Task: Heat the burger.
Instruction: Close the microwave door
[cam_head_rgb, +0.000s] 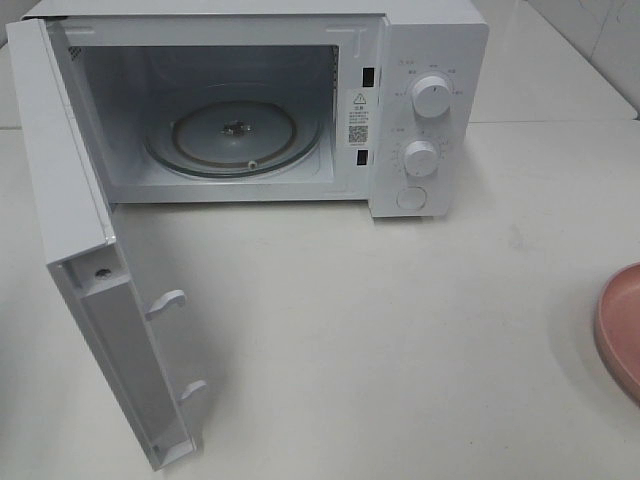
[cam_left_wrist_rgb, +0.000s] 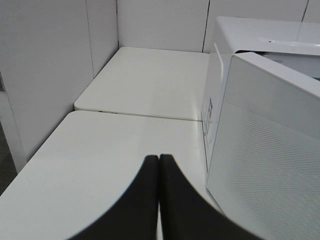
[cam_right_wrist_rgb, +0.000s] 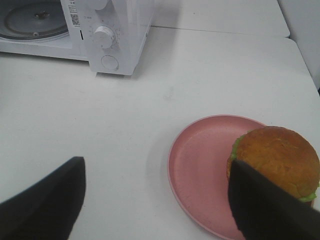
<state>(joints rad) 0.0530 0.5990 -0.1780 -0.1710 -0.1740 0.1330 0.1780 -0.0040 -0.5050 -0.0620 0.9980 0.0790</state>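
Burger (cam_right_wrist_rgb: 277, 157), glossy golden-brown bun with green lettuce frill: seated on round pink plate (cam_right_wrist_rgb: 200, 170) on white counter (cam_right_wrist_rgb: 125, 125). White microwave (cam_head_rgb: 240, 110) stands open. Right hand (cam_right_wrist_rgb: 155, 200) is spread, ungrasped; left hand (cam_left_wrist_rgb: 159, 200) pressed together. Pick-up judged next.

Microwave (cam_head_rgb: 300, 100) cavity open at front; only the glass turntable (cam_head_rgb: 235, 135) on its floor. Door (cam_head_rgb: 95, 270) swung out toward the camera on the left, blocks that side. Table (cam_head_rgb: 400, 330) btwn microwave and pink plate (cam_right_wrist_rgb: 200, 170) is bare, wide room to pass. Burger (cam_right_wrist_rgb: 277, 160) sits on plate's far-right part, w/ the right gripper (cam_right_wrist_rgb: 155, 200) jaws spread just above.
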